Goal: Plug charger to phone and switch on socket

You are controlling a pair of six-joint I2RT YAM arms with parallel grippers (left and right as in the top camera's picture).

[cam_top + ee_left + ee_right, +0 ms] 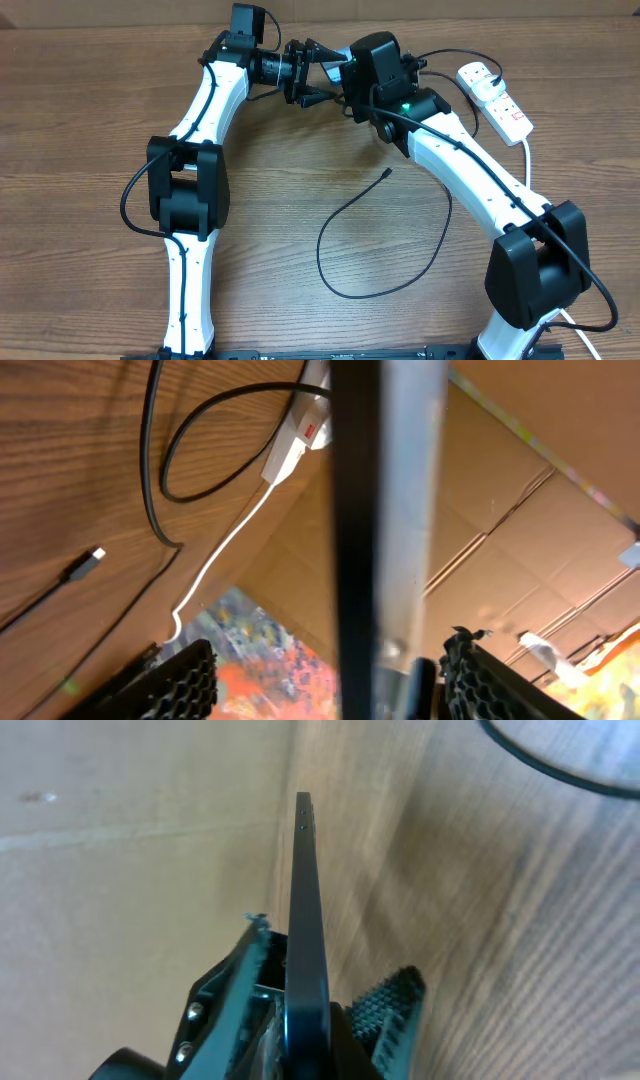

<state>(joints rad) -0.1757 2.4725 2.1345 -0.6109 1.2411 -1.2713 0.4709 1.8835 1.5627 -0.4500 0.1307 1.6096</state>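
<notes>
My right gripper (325, 958) is shut on the phone (308, 910), which it holds edge-on above the table's far side. The left gripper (330, 652) faces it, jaws open on either side of the phone's dark edge (385, 510), with a clear gap on the left side. In the overhead view the two grippers meet at the top centre and the phone is mostly hidden between them. The charger's black cable (323, 255) lies looped on the table, its connector tip (387, 172) free. That tip (86, 565) also shows in the left wrist view. The white socket (496, 98) lies at the far right.
The socket's white cord (527, 160) runs down along the right arm. Cardboard walls (520, 510) stand behind the table's far edge. Bare wood (80, 120) lies to the left of the left arm.
</notes>
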